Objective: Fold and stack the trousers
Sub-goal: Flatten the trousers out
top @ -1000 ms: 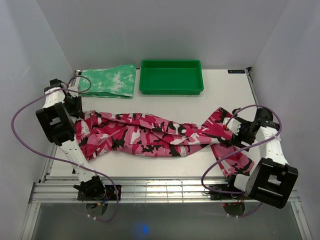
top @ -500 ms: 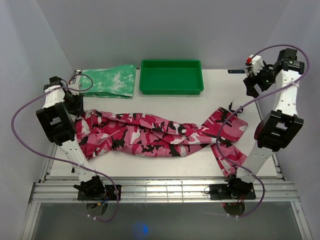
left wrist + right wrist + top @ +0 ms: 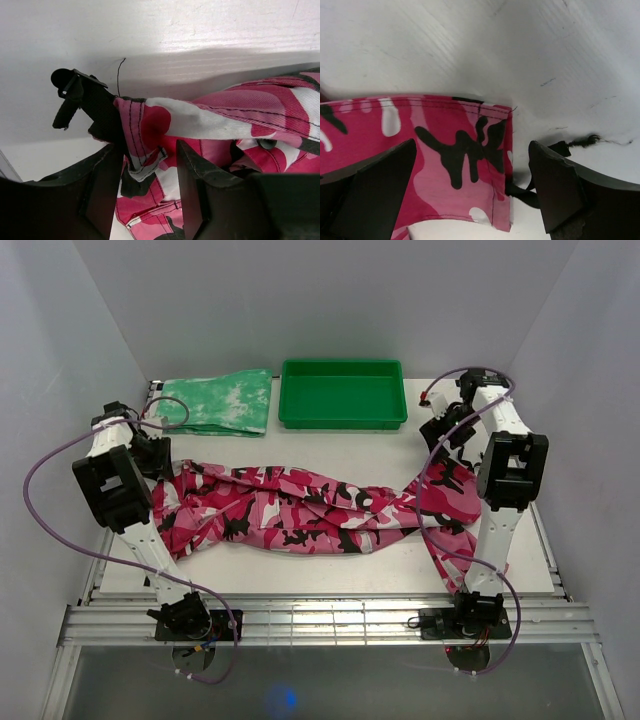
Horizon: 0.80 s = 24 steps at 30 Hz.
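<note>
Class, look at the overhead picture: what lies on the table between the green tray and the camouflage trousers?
Nothing: in the top view, only bare white table separates the green tray from the trousers.

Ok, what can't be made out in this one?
Top view: left tool tips, hidden by its own wrist.
Top view: trousers, a leg end, under the right arm.
Right wrist view: most of the trousers, past left and bottom edges.
Left wrist view: black strap, too dark to identify.

Overhead, two near wrist views: trousers (image 3: pixel 290 512)
</note>
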{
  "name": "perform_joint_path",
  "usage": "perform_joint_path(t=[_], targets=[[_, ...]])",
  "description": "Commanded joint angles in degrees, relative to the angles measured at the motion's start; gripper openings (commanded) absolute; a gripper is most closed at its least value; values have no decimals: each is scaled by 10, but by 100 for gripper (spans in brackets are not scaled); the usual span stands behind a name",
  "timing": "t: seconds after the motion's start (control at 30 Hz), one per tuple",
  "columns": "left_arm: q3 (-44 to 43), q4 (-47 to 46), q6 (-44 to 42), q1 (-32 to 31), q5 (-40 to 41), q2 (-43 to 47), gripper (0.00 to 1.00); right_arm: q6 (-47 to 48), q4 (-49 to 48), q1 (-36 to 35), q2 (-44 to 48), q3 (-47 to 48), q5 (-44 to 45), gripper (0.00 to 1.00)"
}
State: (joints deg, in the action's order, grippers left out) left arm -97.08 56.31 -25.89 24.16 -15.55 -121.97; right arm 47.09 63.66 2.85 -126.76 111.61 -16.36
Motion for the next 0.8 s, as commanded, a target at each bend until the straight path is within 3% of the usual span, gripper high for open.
perform_joint_path(t=[0.0,0.07,0.17,0.2,0.27,0.37,0.4,0.43,0.47,0.5,0.6,0.7,0.77], targets=[[5,-5,11,-6,-16,41,57,-20,-20,10,-35,18,45,98],[6,-8,18,-7,-16,34,56,-19,-27,6,-51,14,46,96],[8,-16,36,-10,-9,25,56,-15,-17,-7,-67,12,48,81],[9,-16,39,-10,-8,17,56,-9,-9,-11,-71,15,41,70],[9,-22,47,-13,-2,10,57,1,-1,-17,-72,24,41,59],[11,-27,55,-17,-1,-6,57,13,7,-18,-70,59,46,30],[11,-27,60,-18,-2,-12,55,22,18,-18,-71,101,47,9],[10,-27,64,-18,-4,-22,49,26,23,-17,-70,124,47,8],[8,-27,68,-18,-1,-28,32,29,30,-16,-67,147,44,8],[7,-27,73,-18,3,-34,24,40,37,-16,-60,178,39,8],[-13,-23,87,-17,13,-49,0,58,-3,-1,45,152,11,8],[-80,3,90,0,28,-72,0,114,-86,83,227,-9,-82,8],[-129,28,82,18,45,-86,0,238,-101,168,331,-154,-101,8]])
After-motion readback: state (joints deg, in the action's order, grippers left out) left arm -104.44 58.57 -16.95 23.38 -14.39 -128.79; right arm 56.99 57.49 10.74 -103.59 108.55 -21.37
